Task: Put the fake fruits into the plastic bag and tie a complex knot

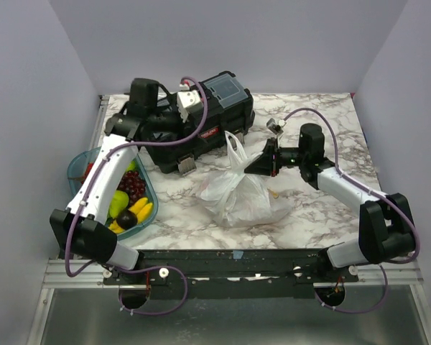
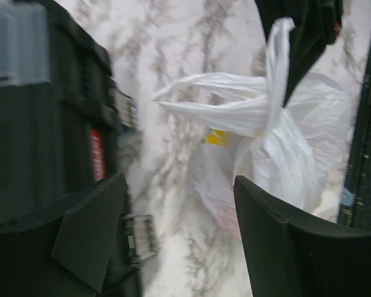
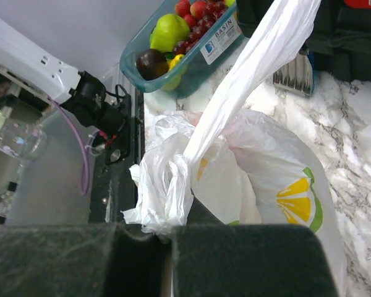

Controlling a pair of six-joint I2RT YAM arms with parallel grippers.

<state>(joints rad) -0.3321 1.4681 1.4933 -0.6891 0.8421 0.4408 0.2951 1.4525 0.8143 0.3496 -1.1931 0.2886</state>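
Bag of thin crinkly whitish plastic (image 1: pixel 241 195) sits mid marble table (image 1: pixel 176 215), near black toolbox (image 1: pixel 215 126). Right wrist and top views show right gripper (image 3: pixel 170 232) clamped on its bunched plastic. Left wrist view: left gripper (image 2: pixel 179 182) spread wide, nothing between. Glossy fake fruits (image 3: pixel 167 31) lie in 1 teal oval tray (image 3: pixel 185 68).

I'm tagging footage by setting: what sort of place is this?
Probably a robot test cell in a lab: plain grey walls box in a marble-patterned table, two arms bolted to a metal rail at its edge, and the props are a toolbox, a plastic bag and a tray of fake fruits.
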